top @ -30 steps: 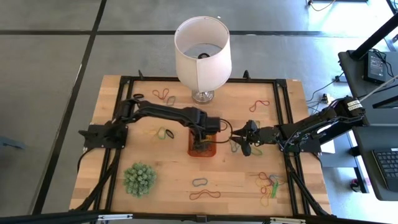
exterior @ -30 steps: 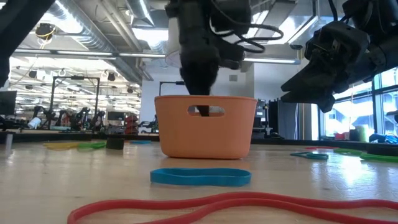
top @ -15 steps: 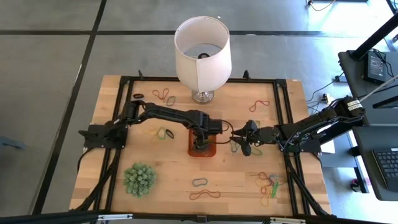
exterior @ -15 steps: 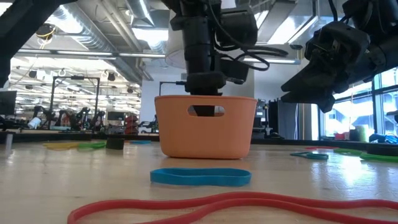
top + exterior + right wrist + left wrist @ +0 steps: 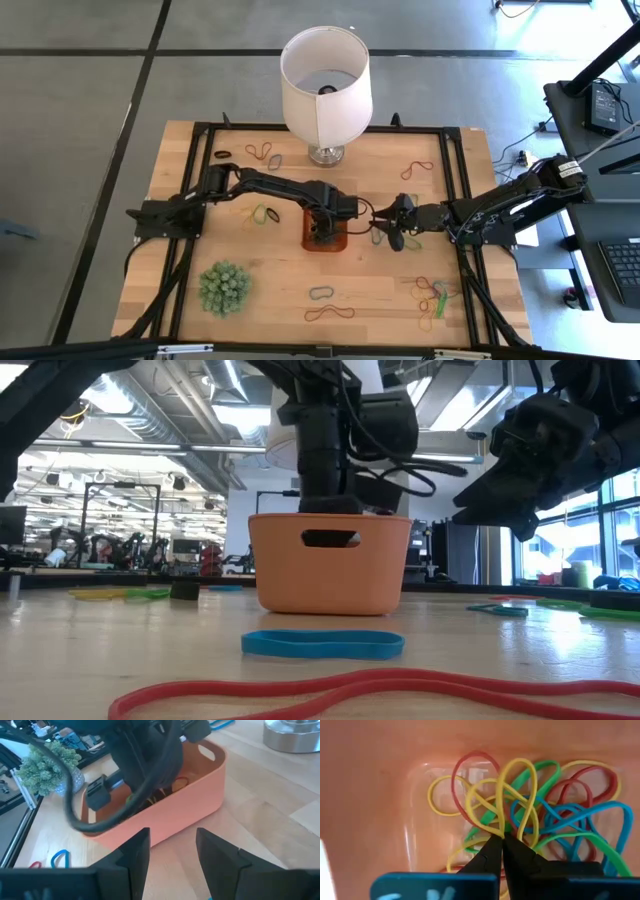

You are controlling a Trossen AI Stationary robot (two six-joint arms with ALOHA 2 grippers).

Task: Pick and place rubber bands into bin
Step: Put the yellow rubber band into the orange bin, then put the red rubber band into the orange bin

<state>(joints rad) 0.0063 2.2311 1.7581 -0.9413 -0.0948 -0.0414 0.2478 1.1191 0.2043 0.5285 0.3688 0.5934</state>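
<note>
While its fingers pinch a yellow rubber band above the pile, the left gripper hangs inside the orange bin at mid-bench, likely placed to drop it there. Beside the bin, the right gripper waits with jaws part open and empty. More bands lie near the bench's front right corner.

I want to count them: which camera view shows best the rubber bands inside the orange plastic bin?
The left wrist view: the coloured rubber bands fill it. The right wrist view shows a glimpse; the high and low views show only the orange plastic bin.
</note>
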